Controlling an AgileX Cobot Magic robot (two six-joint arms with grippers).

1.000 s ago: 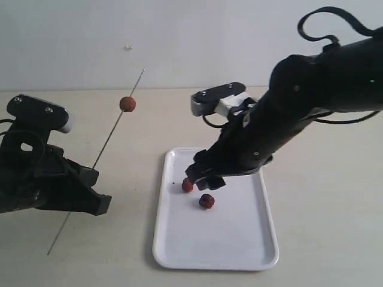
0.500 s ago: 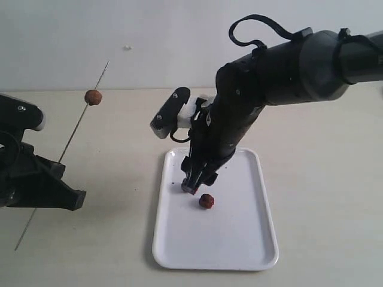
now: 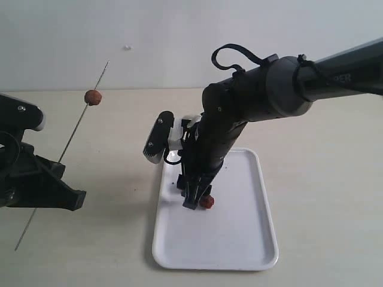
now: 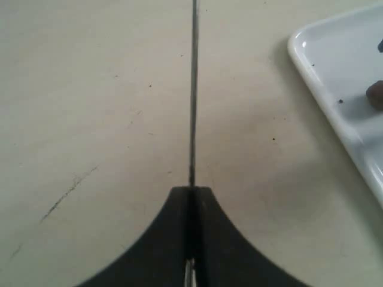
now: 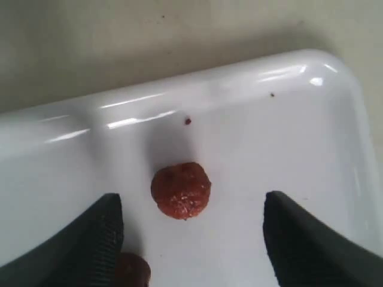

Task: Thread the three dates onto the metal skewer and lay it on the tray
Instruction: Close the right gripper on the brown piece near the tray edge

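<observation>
The left gripper (image 4: 191,194) is closed on the metal skewer (image 4: 193,89) — its two black jaws meet, and the thin grey rod is pinched in the seam between them. The skewer goes straight away from the jaws over the beige bench (image 4: 90,89), which has a faint scratch and some small dark specks. Beside it is a rounded corner of the white tray (image 4: 347,60) — on it a blurred reddish-brown date (image 4: 376,94), cut off by the edge of the view.

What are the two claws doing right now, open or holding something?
Left gripper: closed, holding the metal skewer.
Right gripper: open, empty, over a date on the tray.
</observation>
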